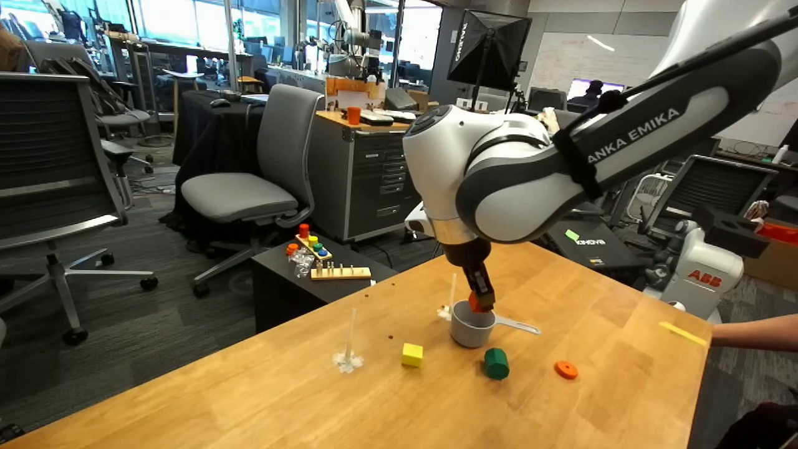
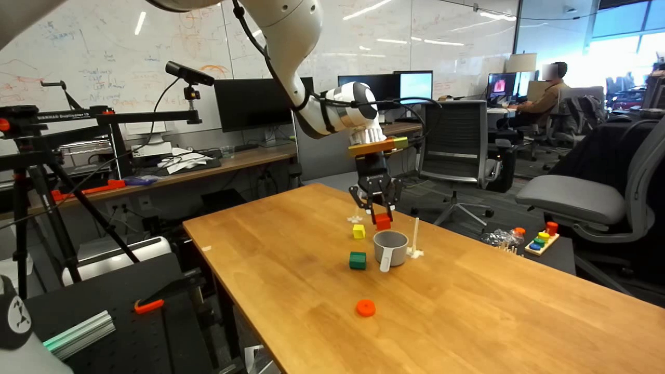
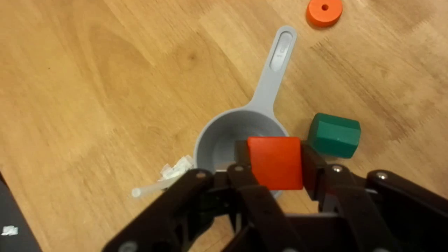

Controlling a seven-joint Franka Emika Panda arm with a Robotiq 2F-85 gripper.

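"Where's the red cube [image 2: 383,222]?"
"Pinched in the claw [image 3: 275,154], just above the gray measuring cup [image 1: 471,335]."
"How will it handle?"
"Probably light and rigid, its smooth faces perhaps slightly slippery; I'd take it squarely by two opposite flat sides."

Bright windows [image 1: 181,25] rise beyond gray office chairs [image 1: 240,196].

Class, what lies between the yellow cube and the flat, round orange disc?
A green hexagonal block lies between the yellow cube and the orange disc, in both exterior views.
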